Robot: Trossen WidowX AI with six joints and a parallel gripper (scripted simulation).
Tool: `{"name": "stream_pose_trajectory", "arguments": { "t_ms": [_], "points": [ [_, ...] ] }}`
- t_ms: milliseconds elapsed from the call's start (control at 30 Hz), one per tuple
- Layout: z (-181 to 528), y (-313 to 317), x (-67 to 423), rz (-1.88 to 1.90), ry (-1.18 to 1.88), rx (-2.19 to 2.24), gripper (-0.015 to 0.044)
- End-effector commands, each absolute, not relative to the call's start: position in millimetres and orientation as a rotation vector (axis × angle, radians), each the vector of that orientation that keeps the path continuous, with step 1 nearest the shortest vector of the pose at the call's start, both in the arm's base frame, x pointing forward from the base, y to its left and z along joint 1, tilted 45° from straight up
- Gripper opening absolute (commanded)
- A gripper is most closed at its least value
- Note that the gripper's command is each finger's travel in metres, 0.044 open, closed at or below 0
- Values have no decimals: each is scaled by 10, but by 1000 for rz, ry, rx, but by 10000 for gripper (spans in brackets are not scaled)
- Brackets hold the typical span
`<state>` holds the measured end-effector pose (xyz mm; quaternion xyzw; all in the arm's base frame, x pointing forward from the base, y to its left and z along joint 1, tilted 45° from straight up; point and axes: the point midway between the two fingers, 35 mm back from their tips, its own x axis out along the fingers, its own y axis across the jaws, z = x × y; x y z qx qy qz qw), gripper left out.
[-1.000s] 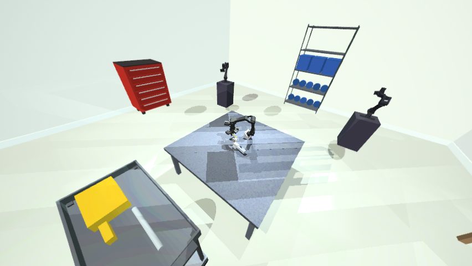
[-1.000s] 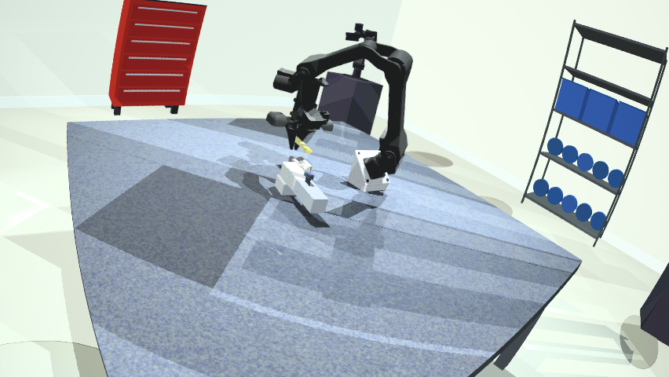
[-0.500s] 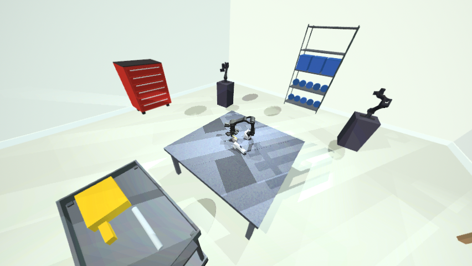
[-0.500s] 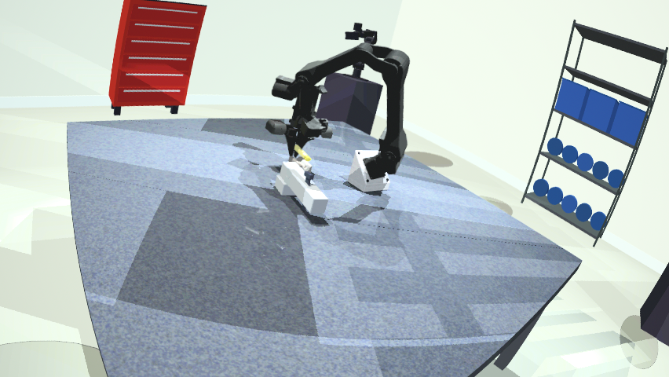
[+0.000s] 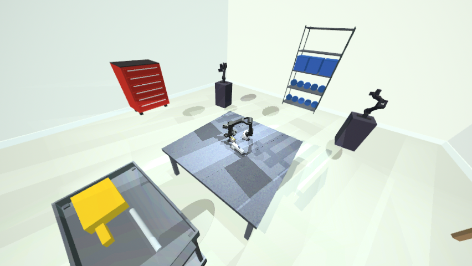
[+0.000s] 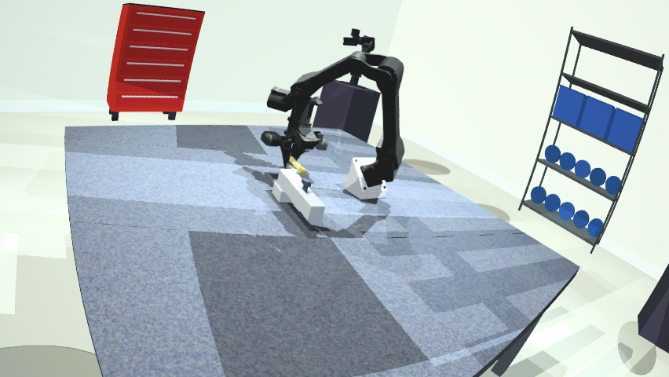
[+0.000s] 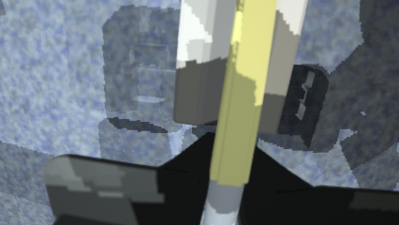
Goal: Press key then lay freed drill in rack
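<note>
My gripper (image 6: pixel 288 158) (image 7: pixel 223 142) (image 5: pixel 231 134) is shut on the drill (image 6: pixel 295 164) (image 7: pixel 243 94), a slim yellow rod with a grey end. It holds the drill tilted, just above the far end of the long white block (image 6: pixel 299 199) (image 7: pixel 199 33) (image 5: pixel 238 148) on the table. In the wrist view the drill runs lengthwise over the block's top. I cannot tell whether it touches the block. A small dark key (image 6: pixel 306 184) (image 7: pixel 306 100) sticks up at the block's side, right of the drill.
The arm's white base (image 6: pixel 363 184) stands on the table right of the block. The grey table (image 6: pixel 234 280) (image 5: pixel 231 172) spreads wide in front. A red tool chest (image 6: pixel 154 60), a shelf (image 6: pixel 604 140) and dark pedestals (image 5: pixel 354 130) stand on the floor around.
</note>
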<state>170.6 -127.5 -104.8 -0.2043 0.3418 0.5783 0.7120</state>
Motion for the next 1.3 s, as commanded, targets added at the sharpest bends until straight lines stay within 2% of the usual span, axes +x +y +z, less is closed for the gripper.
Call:
{"name": "stream_pose_trajectory", "arguments": {
  "t_ms": [0, 900, 1267],
  "points": [
    [-1079, -1219, 1702, 1284, 756, -442, 0],
    [-1126, -1109, 1693, 1284, 756, -441, 0],
    [-1133, -1187, 1686, 1274, 766, -455, 289]
  ]
}}
